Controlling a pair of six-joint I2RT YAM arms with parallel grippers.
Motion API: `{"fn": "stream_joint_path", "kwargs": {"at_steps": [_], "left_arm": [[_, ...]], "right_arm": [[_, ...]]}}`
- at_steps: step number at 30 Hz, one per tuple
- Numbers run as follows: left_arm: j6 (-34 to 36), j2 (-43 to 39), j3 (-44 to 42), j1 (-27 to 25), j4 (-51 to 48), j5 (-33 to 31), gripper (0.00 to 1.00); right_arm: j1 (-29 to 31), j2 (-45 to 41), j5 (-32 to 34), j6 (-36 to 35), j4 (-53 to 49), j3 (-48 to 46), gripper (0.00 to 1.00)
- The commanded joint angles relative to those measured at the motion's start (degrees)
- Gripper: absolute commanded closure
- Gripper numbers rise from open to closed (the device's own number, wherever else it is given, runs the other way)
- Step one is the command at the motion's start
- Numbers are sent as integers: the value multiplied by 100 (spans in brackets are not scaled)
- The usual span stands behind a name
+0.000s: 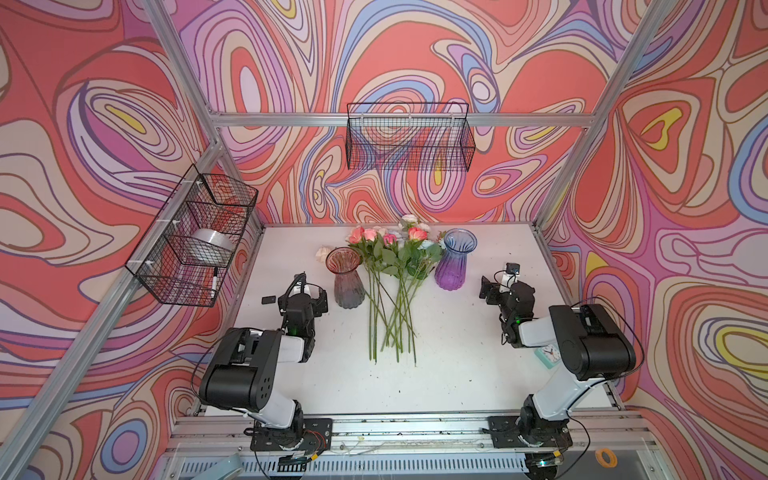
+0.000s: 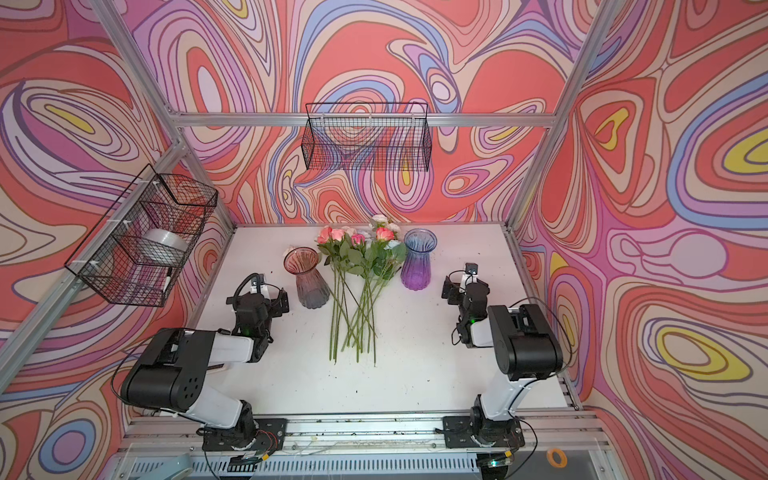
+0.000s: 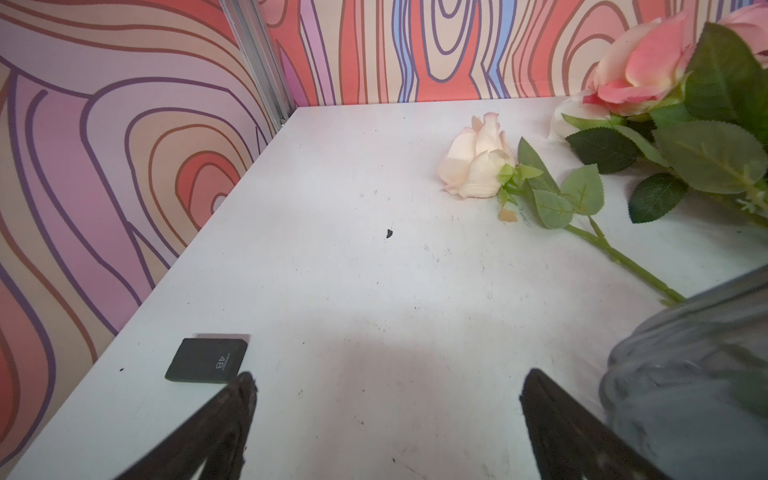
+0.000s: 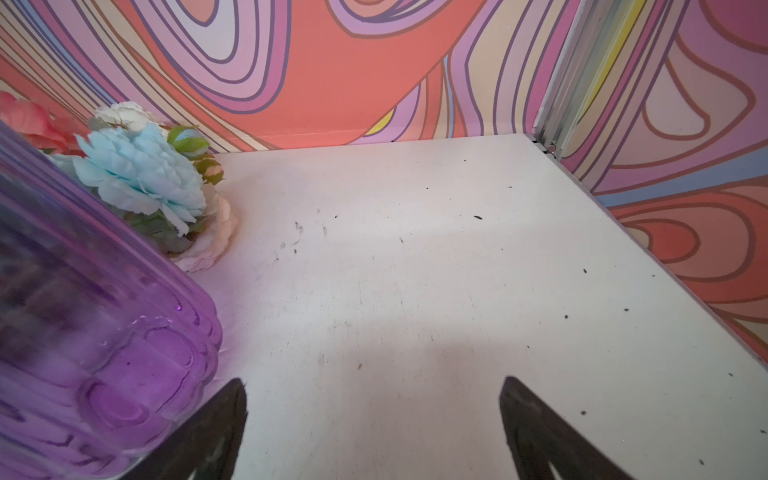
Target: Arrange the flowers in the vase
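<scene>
Left gripper [image 3: 388, 374] and right gripper [image 4: 374, 381] wide apart, empty, clear of flowers [image 1: 392, 266] flat between pink-grey vase [image 1: 347, 278] and purple vase [image 1: 455, 259].

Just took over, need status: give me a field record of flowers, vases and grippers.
left gripper: open, holding nothing
right gripper: open, holding nothing
pink vase: upright, empty, near left gripper
purple vase: upright, empty, near right gripper
flowers: bunch lying on table between the vases, none inserted
cream rose: lying apart, behind pink vase

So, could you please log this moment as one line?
flowers on table; pink vase empty; purple vase empty; left claw open; right claw open
</scene>
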Motion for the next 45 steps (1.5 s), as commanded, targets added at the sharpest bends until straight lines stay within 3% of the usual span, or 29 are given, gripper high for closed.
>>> {"fn": "stream_joint_path", "kwargs": {"at_steps": [1, 34, 36, 38, 41, 45], "left_arm": [[-27, 14, 54, 34, 91, 21, 0], [-28, 9, 47, 27, 106, 19, 0], [-50, -30, -43, 27, 279, -57, 0], [-148, -342, -30, 29, -157, -89, 0], [-38, -229, -270, 19, 557, -56, 0], [-67, -283, -230, 18, 367, -56, 0]], "right_arm": [[-23, -70, -15, -40, -42, 31, 2], [-25, -70, -33, -25, -64, 48, 2], [-25, -78, 13, -33, -30, 23, 2], [-25, -92, 38, -49, -7, 14, 2], [-25, -117, 227, 11, -75, 40, 2], [-5, -227, 534, 101, -240, 86, 2]]}}
